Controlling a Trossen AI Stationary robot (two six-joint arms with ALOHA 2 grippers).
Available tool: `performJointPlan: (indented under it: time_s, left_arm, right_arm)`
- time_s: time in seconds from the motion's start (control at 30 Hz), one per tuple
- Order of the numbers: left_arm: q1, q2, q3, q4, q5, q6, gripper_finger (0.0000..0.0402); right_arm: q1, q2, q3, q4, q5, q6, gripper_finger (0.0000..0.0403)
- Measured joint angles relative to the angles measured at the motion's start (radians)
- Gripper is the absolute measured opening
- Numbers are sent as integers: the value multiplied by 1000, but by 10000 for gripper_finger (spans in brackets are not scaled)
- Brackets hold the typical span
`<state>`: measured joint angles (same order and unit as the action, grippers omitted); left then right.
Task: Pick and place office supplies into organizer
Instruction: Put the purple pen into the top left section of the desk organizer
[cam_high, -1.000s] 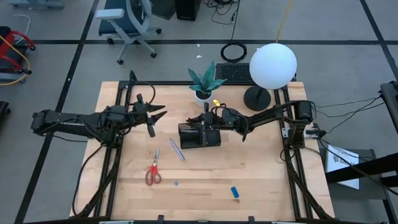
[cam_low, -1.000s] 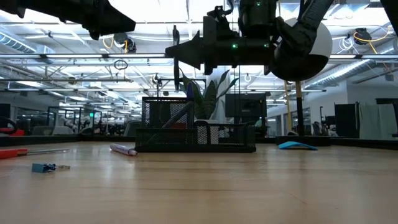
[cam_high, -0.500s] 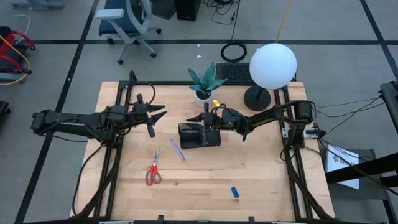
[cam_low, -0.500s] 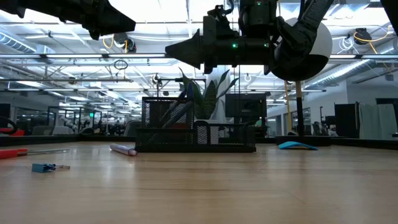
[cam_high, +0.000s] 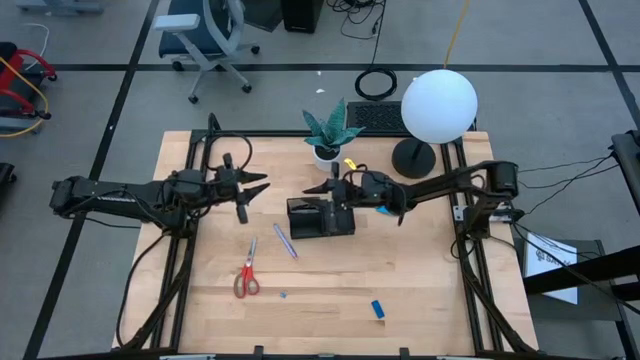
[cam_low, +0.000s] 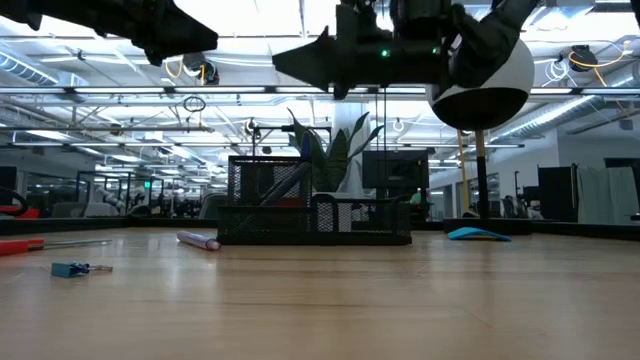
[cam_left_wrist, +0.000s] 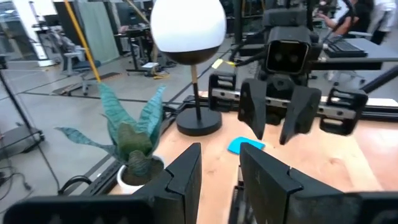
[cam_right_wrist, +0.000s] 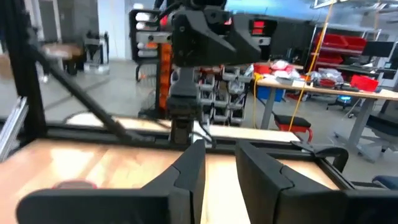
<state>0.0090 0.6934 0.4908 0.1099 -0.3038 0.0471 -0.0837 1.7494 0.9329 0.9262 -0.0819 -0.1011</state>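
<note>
We are holding the right end effector (cam_high: 322, 187) above the rear edge of the organizer (cam_high: 321, 217), its arm lying nearly level from the mount at the worktop's right side. In the right wrist view its two fingers (cam_right_wrist: 186, 171) are standing slightly apart with a narrow gap, and nothing is showing between them; they are touching nothing. In the low view this end effector (cam_low: 300, 62) is hanging well clear of the organizer (cam_low: 315, 213).

We are keeping the left end effector (cam_high: 256, 187) raised over the worktop (cam_high: 430, 290) to the left of the organizer, arm stretched level from the left side. Its fingers (cam_left_wrist: 186, 177) are parted in the left wrist view and empty.

The organizer is sitting near the worktop's middle, just in front of the potted plant (cam_high: 328, 132), with pens leaning inside its taller compartment. A purple pen (cam_high: 285, 241) is lying just beside its front left corner. The red-handled scissors (cam_high: 246, 274) are resting farther forward and left, a small clip (cam_low: 72, 269) near them, and the small blue block (cam_high: 377, 309) is lying well apart near the front edge. The lamp (cam_high: 437, 108) is standing at the rear right.
</note>
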Motion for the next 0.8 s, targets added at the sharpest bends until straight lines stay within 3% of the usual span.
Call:
performJointPlan:
  time_s: [0.5,0.67,0.8]
  left_arm:
    - [-1,0,0,-3,25,7,120]
    - [-1,0,0,-14,27,10,120]
    - [-1,0,0,-60,100,31,120]
  right_arm:
    - [111,-336,0,-614,2,-208,75]
    - [149,-367,0,-652,6,-216,75]
    - [157,-367,0,-639,9,-232,74]
